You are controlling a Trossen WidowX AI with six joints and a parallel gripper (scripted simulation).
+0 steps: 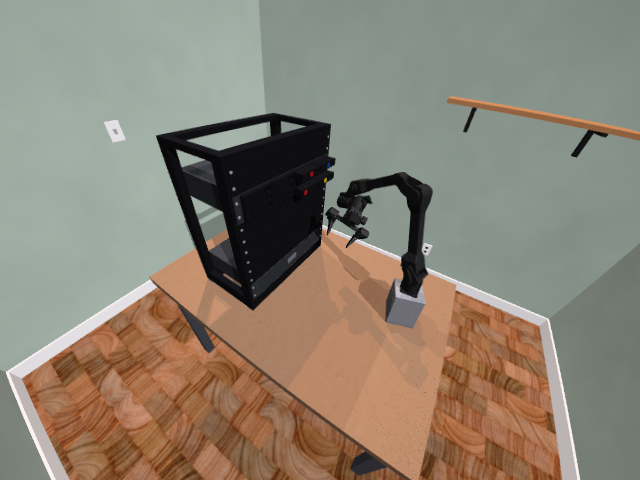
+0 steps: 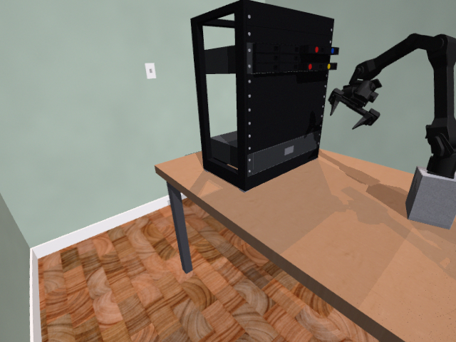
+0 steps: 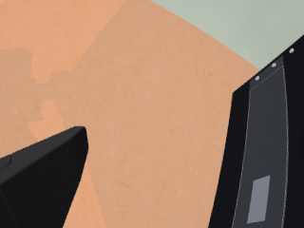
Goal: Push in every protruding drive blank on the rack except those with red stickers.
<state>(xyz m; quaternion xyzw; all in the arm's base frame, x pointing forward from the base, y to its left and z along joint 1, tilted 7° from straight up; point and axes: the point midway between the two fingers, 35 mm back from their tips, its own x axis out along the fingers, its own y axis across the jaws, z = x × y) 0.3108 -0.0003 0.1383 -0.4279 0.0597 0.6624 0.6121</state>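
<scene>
A black rack (image 1: 279,227) (image 2: 283,110) (image 3: 222,190) stands upright on the table's (image 1: 336,330) (image 2: 313,221) (image 3: 146,121) far left corner. High on its front are two rows of drive blanks. The upper row carries a red sticker (image 1: 311,174) (image 2: 316,48) and a blue sticker (image 1: 328,165) (image 2: 332,50). The lower row carries a red sticker (image 1: 305,192) (image 2: 310,66) and a yellow sticker (image 1: 325,179) (image 2: 328,66). The blue and yellow blanks jut out of the front. My gripper (image 1: 339,237) (image 2: 343,118) is open and empty, to the right of the rack and below the blanks, touching nothing. One finger (image 3: 45,197) shows in the wrist view.
A grey panel with a label (image 1: 281,266) (image 2: 279,154) (image 3: 269,152) fills the rack's bottom slot. The arm's grey base block (image 1: 404,304) (image 2: 430,200) stands on the table's right side. A wooden wall shelf (image 1: 542,116) hangs far behind.
</scene>
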